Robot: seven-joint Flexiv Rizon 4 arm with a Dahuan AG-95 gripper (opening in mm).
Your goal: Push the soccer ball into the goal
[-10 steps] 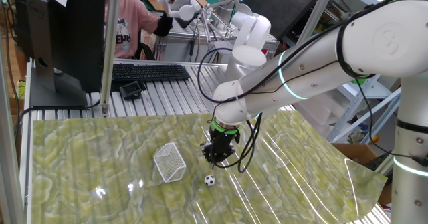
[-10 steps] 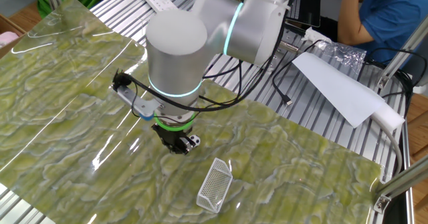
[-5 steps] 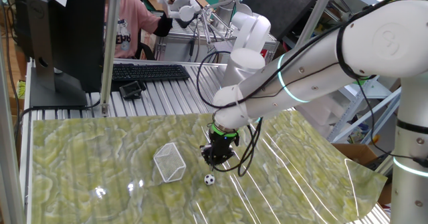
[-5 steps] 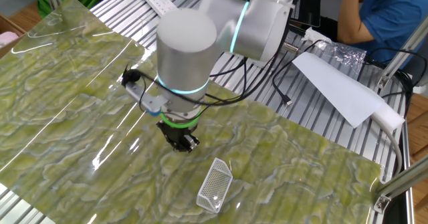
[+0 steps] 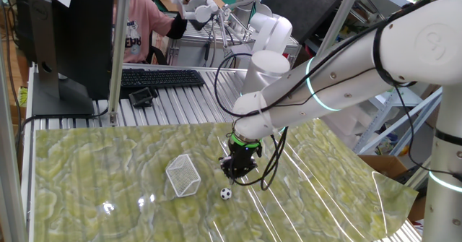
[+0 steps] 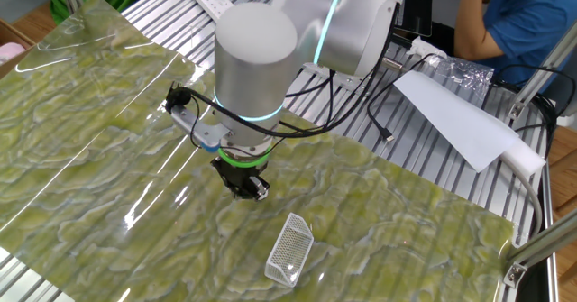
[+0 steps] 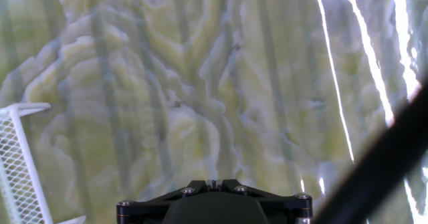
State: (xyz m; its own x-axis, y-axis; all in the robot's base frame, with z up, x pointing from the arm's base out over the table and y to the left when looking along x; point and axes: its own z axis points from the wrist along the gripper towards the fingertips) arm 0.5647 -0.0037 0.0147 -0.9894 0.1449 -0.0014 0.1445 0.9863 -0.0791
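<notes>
1. Claw: the gripper (image 5: 236, 171) points straight down just above the green marbled mat (image 5: 94, 170). Its fingers are pressed together and hold nothing.
2. Ball: the soccer ball (image 5: 226, 193) lies on the mat just beside the gripper, on the camera side in one fixed view, apart from the fingers. In the other fixed view the arm hides it; it is outside the hand view.
3. Goal: the goal (image 5: 182, 175) lies on the mat near the ball, with a clear strip of mat between them. Nothing stands on that strip.
4. Surroundings: a black cable (image 5: 268, 168) loops from the wrist beside the gripper. Beyond the mat, on the ribbed metal table (image 5: 180, 101), sit a keyboard (image 5: 160, 77) and a monitor stand (image 5: 54, 101), well apart from the work.
5. Change: against a second ago, the gripper sits slightly farther from the goal in the other fixed view; ball and goal are unmoved, fingers unchanged.
6. Orientation: in the other fixed view the goal (image 6: 290, 248) runs lengthwise from upper right to lower left. Its open side cannot be told with certainty.
</notes>
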